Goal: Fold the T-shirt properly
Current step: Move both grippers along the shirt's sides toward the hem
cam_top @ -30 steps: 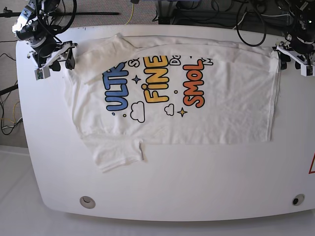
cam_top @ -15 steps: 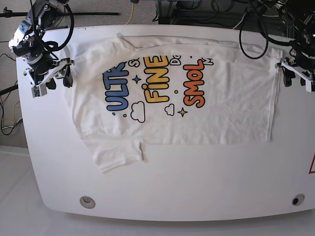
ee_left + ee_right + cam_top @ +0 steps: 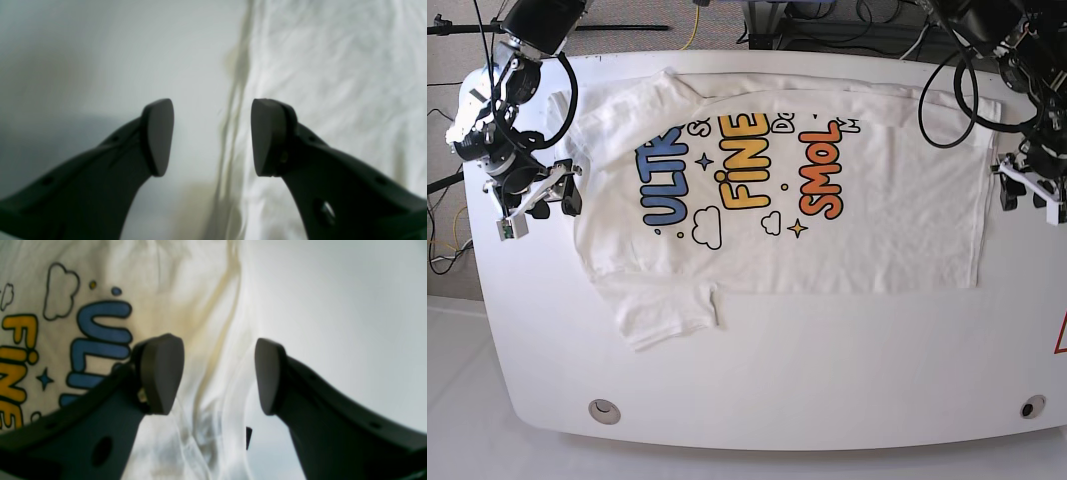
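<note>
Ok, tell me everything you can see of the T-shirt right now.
The T-shirt is white, thin, faintly wrinkled cloth, lying flat and print-up on the white table. Its far edge is folded over, hiding the tops of the blue, yellow and orange-red letters; clouds and stars sit below them. One short sleeve sticks out at the near corner, the other lies folded onto the front. The open left pincer straddles one side edge, the open right pincer the opposite one. Neither grips the cloth.
</note>
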Robot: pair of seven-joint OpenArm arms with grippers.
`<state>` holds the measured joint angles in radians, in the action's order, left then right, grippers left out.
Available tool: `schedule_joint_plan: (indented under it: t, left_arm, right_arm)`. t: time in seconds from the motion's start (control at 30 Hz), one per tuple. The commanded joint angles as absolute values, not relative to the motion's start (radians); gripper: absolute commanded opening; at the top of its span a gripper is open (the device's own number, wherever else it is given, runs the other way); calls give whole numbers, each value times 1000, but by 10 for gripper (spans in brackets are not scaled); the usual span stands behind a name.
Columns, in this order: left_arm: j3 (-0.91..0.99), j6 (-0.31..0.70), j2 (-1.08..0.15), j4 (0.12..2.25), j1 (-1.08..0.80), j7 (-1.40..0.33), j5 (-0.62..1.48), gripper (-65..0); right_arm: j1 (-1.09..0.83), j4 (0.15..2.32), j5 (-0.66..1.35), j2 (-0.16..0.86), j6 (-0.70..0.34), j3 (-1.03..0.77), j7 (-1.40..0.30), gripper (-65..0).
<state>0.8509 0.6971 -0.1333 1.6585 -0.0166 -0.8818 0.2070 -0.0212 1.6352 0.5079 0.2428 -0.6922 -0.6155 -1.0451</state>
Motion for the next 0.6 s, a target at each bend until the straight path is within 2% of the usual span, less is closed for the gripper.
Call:
schedule_joint_plan:
  t: [0.0,0.33,0.57]
  left_arm:
    - [796,698,-166,1624,72,-847,201,-304]
    - [612,698,-187,1572,204,-848,168,-291]
    - [581,698,-191,1515,257,-838,179,-283]
  right_arm:
    - [36,1598,521,259,-698,-604,-1036,-289]
    - [133,1512,495,256,-698,-567,-1037,-288]
    - [180,1465,459,254,-698,-557,-1030,-288]
